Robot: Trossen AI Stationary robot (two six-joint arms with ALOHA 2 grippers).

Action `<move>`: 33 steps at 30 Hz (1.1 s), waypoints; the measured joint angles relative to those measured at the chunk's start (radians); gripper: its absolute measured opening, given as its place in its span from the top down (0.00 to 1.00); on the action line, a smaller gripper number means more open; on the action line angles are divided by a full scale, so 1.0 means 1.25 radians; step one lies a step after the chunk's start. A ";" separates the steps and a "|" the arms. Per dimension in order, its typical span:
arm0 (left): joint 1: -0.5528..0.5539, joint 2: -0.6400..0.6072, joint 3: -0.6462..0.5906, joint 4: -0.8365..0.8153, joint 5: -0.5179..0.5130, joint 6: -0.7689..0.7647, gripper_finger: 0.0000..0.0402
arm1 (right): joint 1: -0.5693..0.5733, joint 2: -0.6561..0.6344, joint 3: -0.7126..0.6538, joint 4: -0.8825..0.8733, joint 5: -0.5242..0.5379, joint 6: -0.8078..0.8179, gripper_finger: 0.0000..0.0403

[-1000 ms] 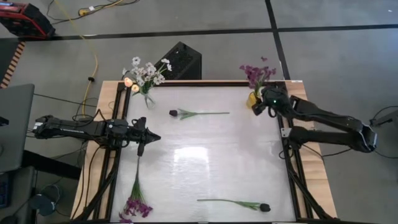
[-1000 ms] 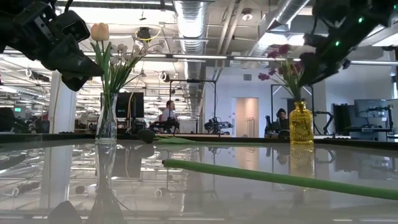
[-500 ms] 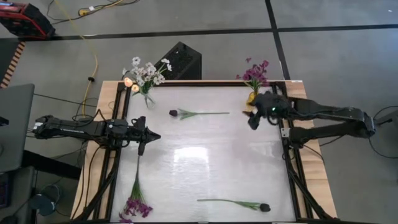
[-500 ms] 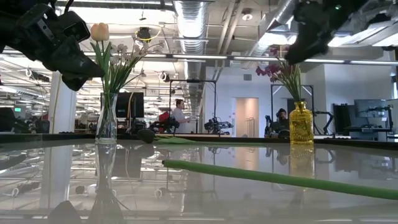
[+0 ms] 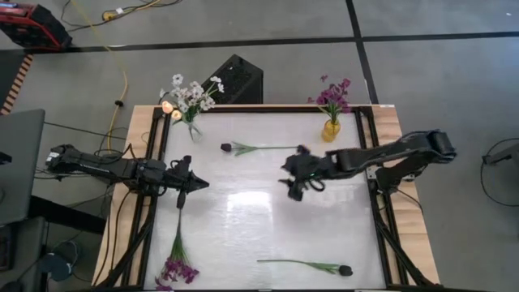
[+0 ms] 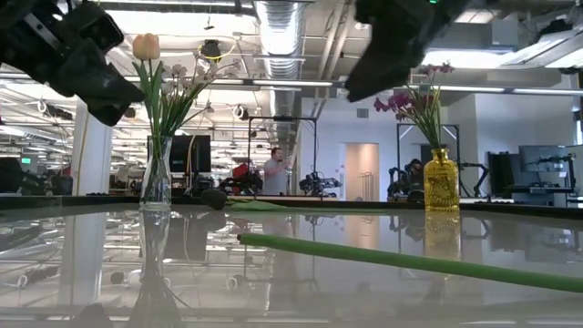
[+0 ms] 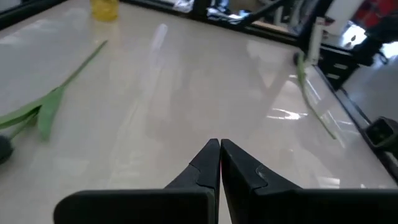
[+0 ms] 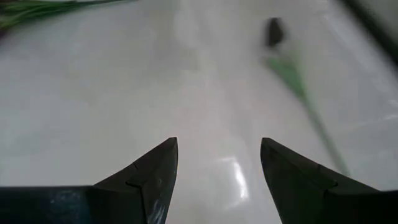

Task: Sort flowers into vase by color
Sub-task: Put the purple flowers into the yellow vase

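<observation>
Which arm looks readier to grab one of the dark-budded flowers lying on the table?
The right: its gripper hangs open over mid-table between both dark-budded green-stemmed flowers. The left gripper is shut at the left edge.

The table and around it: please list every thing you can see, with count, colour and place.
Clear vase: one, far left corner of the table, holding white blossoms and peach tulips.
Yellow vase: one, far right corner, holding purple flowers.
Dark-bud flowers: two, green stems, lying flat; one near the far edge, one near the near edge.
Purple flower: one, lying at the near left edge.
Black box: one, on the floor behind the table.
Yellow cable: one, on the floor, far left.
People: two, far off in the room.
Left gripper: shut, at the left edge.
Right gripper: open, empty, above mid-table.
</observation>
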 joint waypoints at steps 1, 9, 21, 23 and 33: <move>-0.012 0.003 0.000 0.008 -0.001 0.004 1.00 | 0.006 0.032 0.020 0.012 -0.022 -0.008 0.37; -0.053 0.013 0.086 -0.217 0.083 -0.091 1.00 | 0.060 0.265 0.219 0.034 -0.090 -0.211 0.37; -0.164 0.194 0.341 -0.561 0.271 -0.049 1.00 | 0.086 0.395 0.374 0.030 -0.090 -0.395 0.37; -0.199 0.229 0.364 -0.561 0.277 0.020 1.00 | 0.083 0.397 0.376 0.033 -0.090 -0.397 0.37; -0.306 0.413 0.364 -0.512 0.238 0.018 1.00 | 0.072 0.397 0.376 -0.051 -0.089 -0.378 0.37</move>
